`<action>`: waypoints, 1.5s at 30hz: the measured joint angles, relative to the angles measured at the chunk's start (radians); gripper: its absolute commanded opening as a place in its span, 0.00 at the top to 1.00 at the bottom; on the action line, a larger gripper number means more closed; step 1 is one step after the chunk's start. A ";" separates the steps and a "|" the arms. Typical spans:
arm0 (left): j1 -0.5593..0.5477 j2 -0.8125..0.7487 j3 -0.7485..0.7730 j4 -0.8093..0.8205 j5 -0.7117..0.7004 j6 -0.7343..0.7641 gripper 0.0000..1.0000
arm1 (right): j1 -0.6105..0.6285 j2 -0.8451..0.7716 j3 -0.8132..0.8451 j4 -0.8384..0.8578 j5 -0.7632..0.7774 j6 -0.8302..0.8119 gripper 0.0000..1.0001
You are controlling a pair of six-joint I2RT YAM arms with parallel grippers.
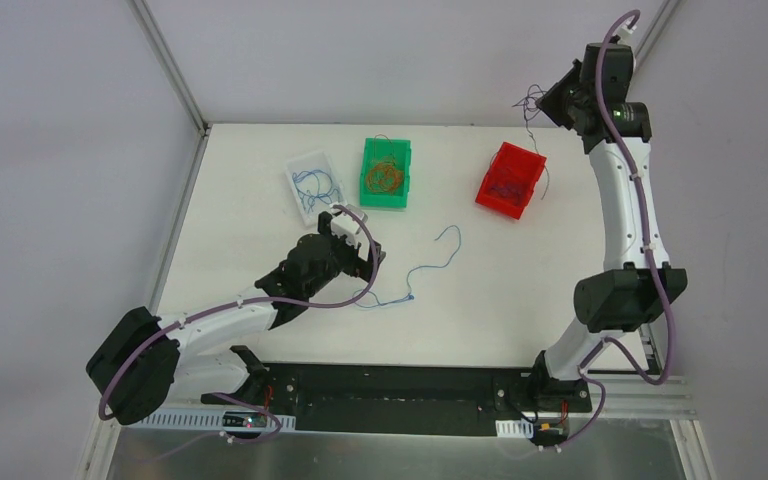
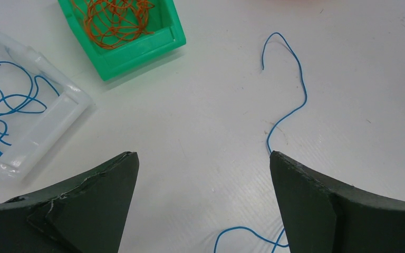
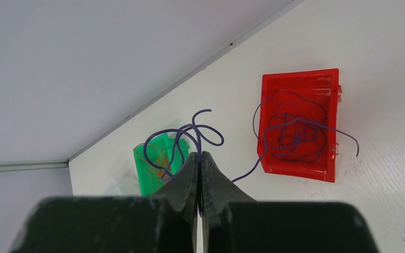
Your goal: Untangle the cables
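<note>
A loose blue cable (image 1: 430,265) lies on the white table; in the left wrist view it (image 2: 287,110) runs past my right finger. My left gripper (image 1: 355,245) is open and empty above the table, left of that cable; in its own view it (image 2: 203,158) spans bare table. My right gripper (image 1: 545,100) is raised high at the back right, shut on a dark purple cable (image 3: 190,134). The strand trails down across the red bin (image 3: 300,126), which holds more purple cable. Orange cables (image 2: 113,21) fill the green bin (image 1: 387,172). Blue cables (image 2: 5,105) lie in the clear tray (image 1: 315,183).
The three containers stand in a row across the back of the table (image 1: 520,300). A metal frame post (image 1: 170,65) rises at the back left corner. White walls enclose the table on three sides.
</note>
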 measured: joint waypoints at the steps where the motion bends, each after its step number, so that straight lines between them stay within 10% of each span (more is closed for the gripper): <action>1: 0.000 0.000 0.000 0.000 0.000 0.000 0.01 | -0.005 0.012 -0.009 0.019 0.000 0.006 1.00; 15: 0.000 0.000 -0.003 -0.006 -0.005 0.000 0.01 | -0.052 0.100 -0.155 0.109 -0.035 0.045 1.00; 45: 0.000 -0.027 -0.013 -0.009 -0.003 0.005 0.01 | -0.052 0.044 0.106 0.140 -0.154 0.060 1.00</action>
